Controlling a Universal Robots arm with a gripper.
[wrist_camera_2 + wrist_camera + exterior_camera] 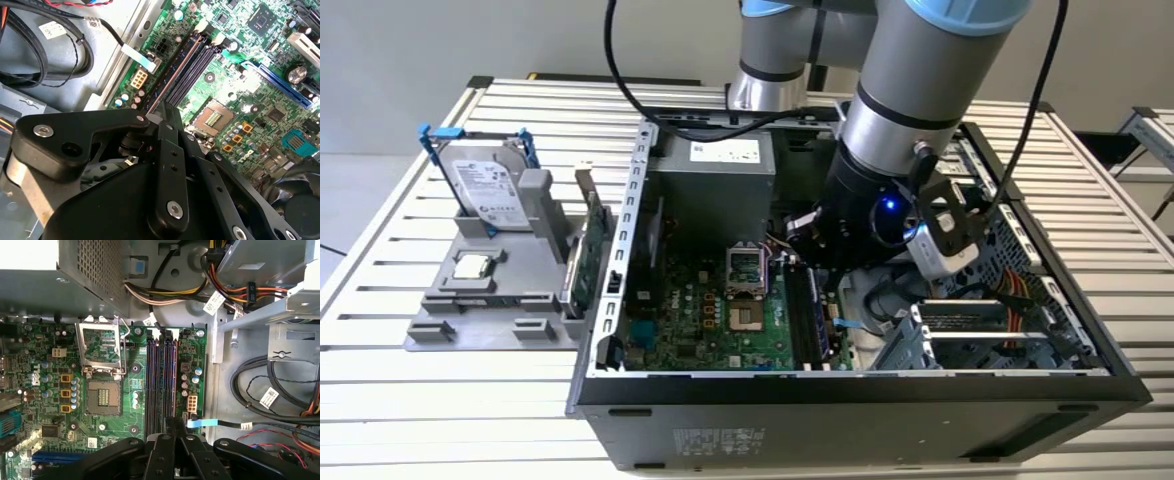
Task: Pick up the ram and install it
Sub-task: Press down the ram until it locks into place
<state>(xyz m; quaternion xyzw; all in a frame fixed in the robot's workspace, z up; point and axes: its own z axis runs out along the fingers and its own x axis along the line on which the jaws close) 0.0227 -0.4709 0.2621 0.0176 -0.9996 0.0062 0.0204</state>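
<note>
The ram [172, 75] is a thin dark stick standing on edge in the outermost memory slot of the motherboard [45, 390], beside the white connector. In the first wrist view the ram [174, 380] runs straight towards my fingers. In the exterior view the ram [811, 315] lies low inside the open computer case [854, 385]. My gripper [167, 111] is shut, fingertips together right at the stick's near end [171, 424]. Whether they clamp the stick or rest on it is hidden. The arm's wrist [881, 215] reaches down into the case.
A silver hard drive [491, 190] in a blue frame and a green expansion card [594, 250] stand on the grey holder [480, 300] at the exterior view's left. The CPU socket [102, 370] sits beside the slots. Cable bundles [280, 390] and the drive cage [987, 330] crowd the other side.
</note>
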